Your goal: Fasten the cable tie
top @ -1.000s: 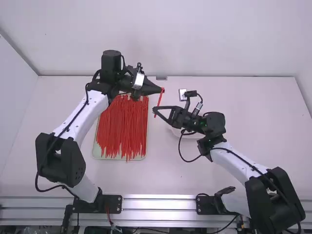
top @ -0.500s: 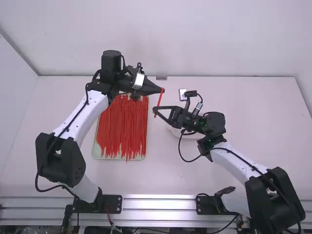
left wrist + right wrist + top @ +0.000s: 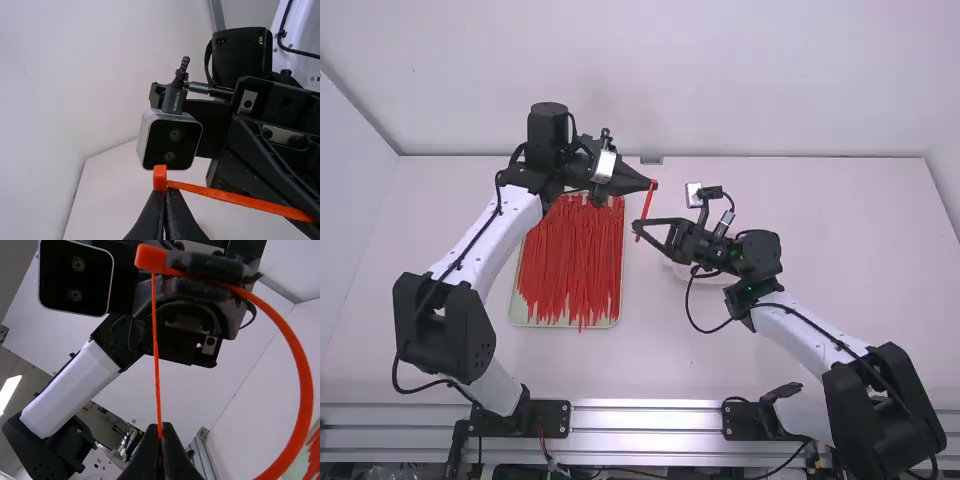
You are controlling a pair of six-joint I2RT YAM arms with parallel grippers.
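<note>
- High view: the left arm (image 3: pixel 490 235) reached over the far end of a tray (image 3: pixel 520 312) of spare red ties (image 3: pixel 570 262). Its jaws were closed on the head (image 3: pixel 652 186) of the cable tie (image 3: pixel 640 233), held in the air above the tabletop (image 3: pixel 840 220) just past the tray's far corner. The right arm (image 3: pixel 810 335) came from the opposite side, its jaws pinched on the tie's tail close beneath the head.
- Left wrist view: the left jaws were shut narrowly on the head (image 3: pixel 159 176); the strap (image 3: pixel 235 198) ran off sideways in front of the right arm's wrist camera (image 3: pixel 170 139).
- Right wrist view: the right jaws were closed on the thin tail (image 3: pixel 156 370), which rose straight to the head (image 3: pixel 150 257); the rest of the strap bowed round in a wide loop (image 3: pixel 300 360). Whether the tip had entered the head's slot could not be told.
- Hazards, as judged:
  - The tail was gripped far from its tip, so a push could buckle it instead of feeding it.
  - A slight misalignment between the arms would send the tip past the slot.
  - The sprung loop could twist the head in the left jaws, or pull the tail free if either grip slackened.
  - A reversed tail would not lock.
</note>
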